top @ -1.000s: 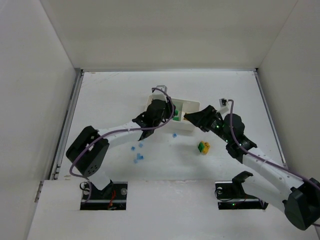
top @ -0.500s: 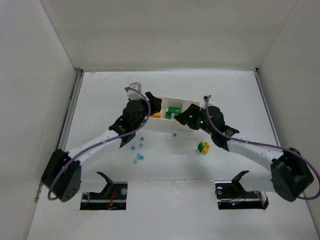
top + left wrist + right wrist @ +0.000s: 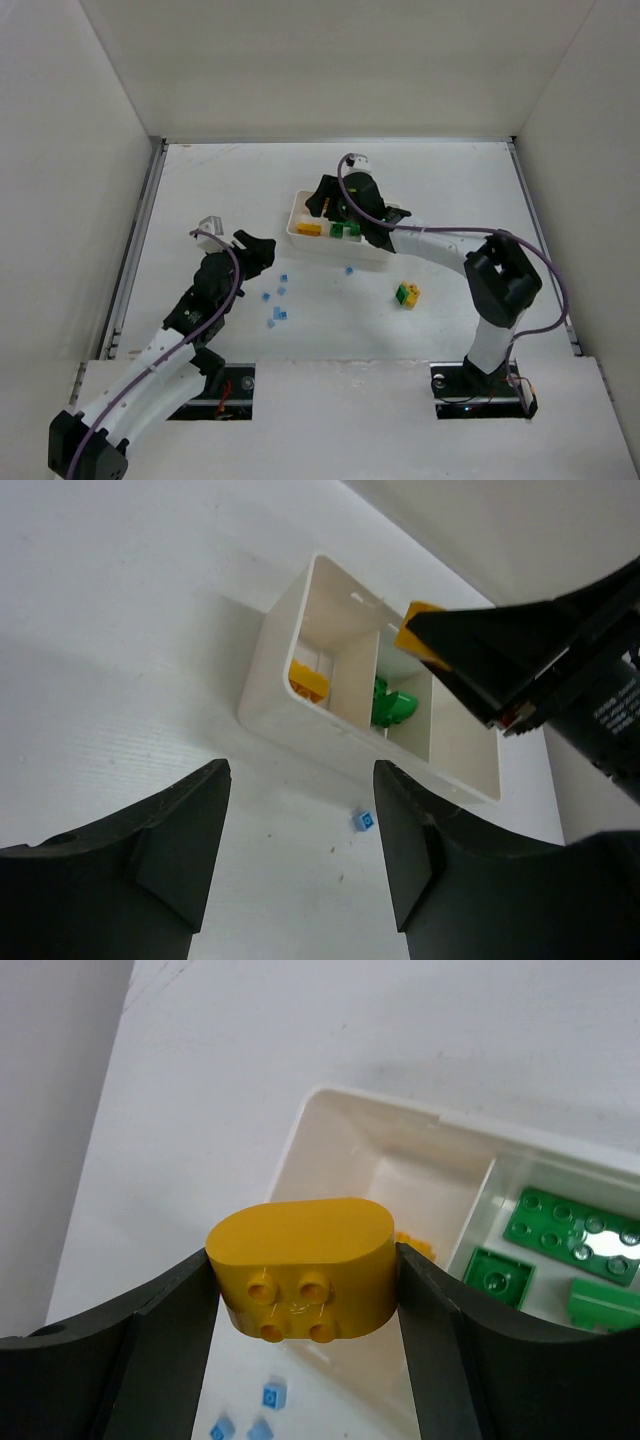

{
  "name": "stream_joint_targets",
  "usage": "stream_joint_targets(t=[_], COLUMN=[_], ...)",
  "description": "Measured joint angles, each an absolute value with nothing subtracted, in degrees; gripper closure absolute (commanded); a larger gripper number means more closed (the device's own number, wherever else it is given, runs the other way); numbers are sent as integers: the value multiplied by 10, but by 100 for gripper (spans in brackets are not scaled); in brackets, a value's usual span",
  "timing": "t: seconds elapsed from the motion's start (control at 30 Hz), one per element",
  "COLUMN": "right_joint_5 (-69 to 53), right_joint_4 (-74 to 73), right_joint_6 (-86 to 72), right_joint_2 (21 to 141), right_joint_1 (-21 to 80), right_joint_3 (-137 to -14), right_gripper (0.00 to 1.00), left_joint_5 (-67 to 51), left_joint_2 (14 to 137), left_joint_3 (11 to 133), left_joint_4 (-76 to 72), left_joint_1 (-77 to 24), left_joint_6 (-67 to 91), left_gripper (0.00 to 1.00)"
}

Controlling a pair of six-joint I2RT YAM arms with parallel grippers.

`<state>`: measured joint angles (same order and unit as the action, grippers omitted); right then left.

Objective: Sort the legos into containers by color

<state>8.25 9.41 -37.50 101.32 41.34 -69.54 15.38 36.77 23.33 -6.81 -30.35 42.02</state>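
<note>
We count one white tray [image 3: 297,213] with three compartments in a row, sitting mid-table [image 3: 200,190].

The right gripper [image 3: 305,1282] is clamped on a yellow oval brick [image 3: 300,1255], studs facing the wrist camera, a finger pressed to each side. It hangs above the tray towards the far rim; which compartment lies under it we cannot tell.

In the left compartment we see one yellow brick [image 3: 308,683]. The middle one holds three green bricks [image 3: 570,1230].

Out on the table, nearer the arms, we count seven light-blue bricks [image 3: 280,291]: six in a loose cluster well apart from the tray, and one alone just beside its near wall. To the right sits one green-and-yellow stack [image 3: 406,294], clear of the tray.

The left gripper [image 3: 300,770] hovers near the cluster with its jaws apart and nothing between them, pointing at the tray's near-left corner.

From above, the right arm [image 3: 430,240] stretches across the tray's right end and covers most of the right compartment. Its purple cable [image 3: 545,290] loops out to the right. Plain white walls [image 3: 60,150] close in the table on three sides.
</note>
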Motion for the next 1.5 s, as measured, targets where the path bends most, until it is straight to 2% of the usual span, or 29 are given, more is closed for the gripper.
stream_joint_targets(t=[0.07,0.1,0.2,0.33,0.37,0.43,0.53,0.6,0.67,0.7,0.8,0.87,1.0,1.1,1.27,1.37,1.5], right_joint_5=[96,104,115,117,117,119,129,146,174,190,245,280,332,354,386,403,416], right_joint_4=[83,78,66,60,60,62,70,69,58,44,-30,-83,-170,-215,-266,-280,-276], right_joint_6=[-369,-368,-361,-354,-352,-345,-337,-337,-340,-344,-368,-384,-416,-428,-451,-479,-509], right_joint_2=[1034,1040,1044,1037,1029,998,901,818,729,691,606,580,579,621,655,617,504], right_joint_1=[413,413,413,413,413,413,414,415,418,421,447,479,531,536,549,552,534], right_joint_3=[-718,-725,-727,-726,-721,-693,-599,-522,-445,-415,-356,-343,-344,-353,-359,-356,-331], right_gripper=[19,16,10,9,12,28,67,74,69,62,28,19,21,26,26,23,21], left_joint_5=[151,150,145,140,139,136,133,131,130,129,128,127,126,128,129,132,141], left_joint_2=[361,361,363,370,371,375,378,384,393,401,429,450,469,470,470,486,560], left_joint_3=[227,224,222,222,222,222,222,222,222,222,222,225,227,229,236,243,275], left_joint_4=[-55,-51,-44,-44,-44,-44,-46,-50,-58,-65,-83,-91,-106,-112,-116,-118,-132], left_joint_1=[-304,-304,-304,-307,-309,-315,-330,-344,-359,-366,-387,-401,-422,-435,-462,-493,-555], left_joint_6=[423,424,425,427,427,429,431,432,432,433,435,435,436,440,447,451,452], left_gripper=[44,44,44,44,44,44,44,44,44,45,45,45,45,45,45,45,44])
